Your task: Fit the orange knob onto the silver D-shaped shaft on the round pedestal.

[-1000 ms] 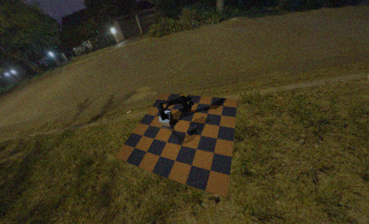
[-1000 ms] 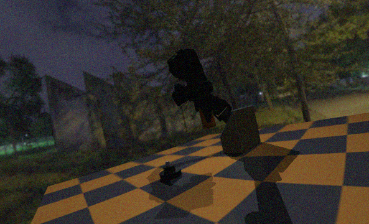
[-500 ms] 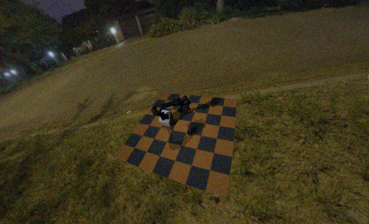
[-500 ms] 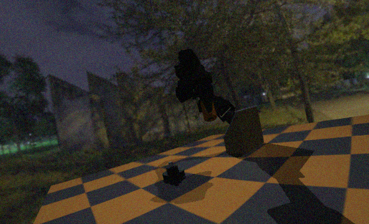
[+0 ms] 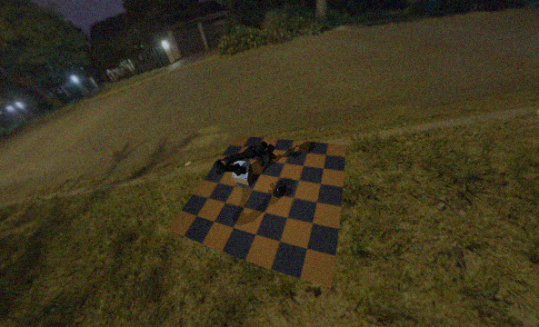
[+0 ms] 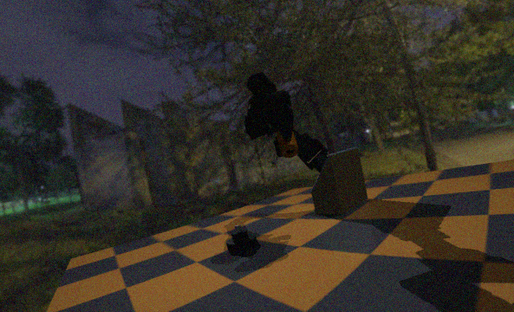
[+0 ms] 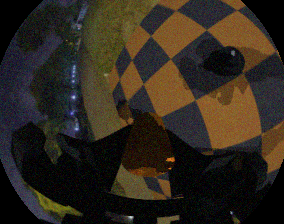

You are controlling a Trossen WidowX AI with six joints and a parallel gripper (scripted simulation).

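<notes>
The orange knob (image 6: 287,146) (image 7: 147,145) is held between the black fingers of my gripper (image 6: 288,143) (image 7: 148,130), which is shut on it. The knob hangs in the air, tilted; a darker spot on the end towards the exterior camera may be its hole. The dark round pedestal (image 5: 279,190) (image 6: 243,247) (image 7: 220,62) stands on the checkered mat, apart from and lower than the knob. A short stub rises from its top in the exterior view, and a small bright glint shows there in the wrist view. The shaft's flat side cannot be made out.
A pale box (image 5: 241,176) (image 6: 341,186) with a sloping face stands on the checkered mat (image 5: 292,224) (image 6: 309,273) (image 7: 233,117), close to the gripper in the top and exterior views. The arm's shadow falls across the mat. Grass surrounds the mat.
</notes>
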